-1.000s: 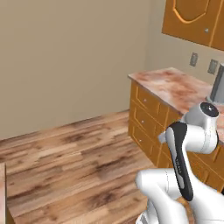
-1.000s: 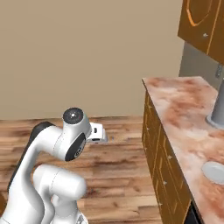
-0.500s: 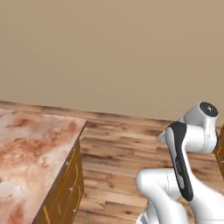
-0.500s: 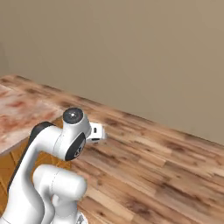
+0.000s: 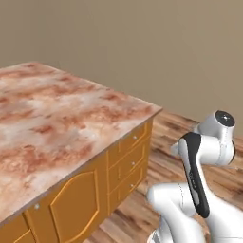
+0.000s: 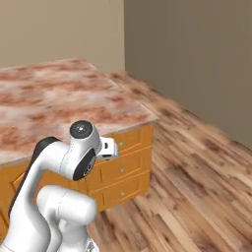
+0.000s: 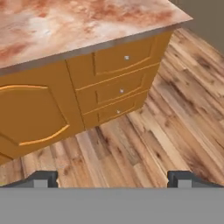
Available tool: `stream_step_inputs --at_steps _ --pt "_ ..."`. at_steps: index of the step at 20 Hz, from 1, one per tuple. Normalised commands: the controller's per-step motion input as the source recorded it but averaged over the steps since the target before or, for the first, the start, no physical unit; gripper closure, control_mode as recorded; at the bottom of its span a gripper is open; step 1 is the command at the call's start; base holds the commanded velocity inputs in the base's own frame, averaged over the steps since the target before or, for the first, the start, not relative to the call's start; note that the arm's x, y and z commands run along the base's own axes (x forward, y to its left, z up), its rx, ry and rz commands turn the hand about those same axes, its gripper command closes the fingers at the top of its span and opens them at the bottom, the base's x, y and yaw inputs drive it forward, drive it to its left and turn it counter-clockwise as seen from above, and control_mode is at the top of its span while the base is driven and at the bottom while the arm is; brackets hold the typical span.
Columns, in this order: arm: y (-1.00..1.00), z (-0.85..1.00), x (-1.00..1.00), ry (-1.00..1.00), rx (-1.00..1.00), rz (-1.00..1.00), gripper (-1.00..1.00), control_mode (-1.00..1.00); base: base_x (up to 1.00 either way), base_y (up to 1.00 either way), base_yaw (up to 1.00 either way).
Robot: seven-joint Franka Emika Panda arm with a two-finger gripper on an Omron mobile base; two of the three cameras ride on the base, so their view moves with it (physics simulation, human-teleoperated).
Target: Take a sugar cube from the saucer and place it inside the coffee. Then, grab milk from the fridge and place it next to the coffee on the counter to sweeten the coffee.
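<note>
At left in both base views: the bench (image 5: pixel 57 123), a marbled reddish-brown and cream top over orange wooden cabinets, its surface bare where I can see it. Item, cabinet front: one arched door (image 7: pixel 30 116) at the left, then a stack of three drawers (image 7: pixel 118 83) with small pale knobs, ending at the bench's corner. Item, wooden floor (image 6: pixel 197 187): open planks run right of that corner to a plain beige wall (image 6: pixel 197 59); nothing stands on them. Item, my arm (image 6: pixel 64 162), folded close over the base, short of the cabinet front. Item, my pincer (image 7: pixel 112 179): tips spread wide in the hand view, holding nothing, touching nothing, aimed down at the floor before the drawers.
</note>
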Motion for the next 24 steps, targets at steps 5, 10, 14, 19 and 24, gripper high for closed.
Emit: stream_step_inputs --at_steps 5,10,14,19,24 --pt "0.0 0.0 0.0 0.0 0.0 0.0 -1.0 1.0 -0.14 0.71 0.89" --pt "0.0 0.0 0.0 0.0 0.0 0.0 -1.0 1.0 -0.13 0.54 0.96" --pt "0.0 0.0 0.0 0.0 0.0 0.0 -1.0 1.0 -0.08 0.43 0.98" --pt "0.0 0.0 0.0 0.0 0.0 0.0 -1.0 1.0 0.0 0.6 0.86" --pt "0.0 0.0 0.0 0.0 0.0 0.0 -1.0 1.0 0.1 0.77 0.74"
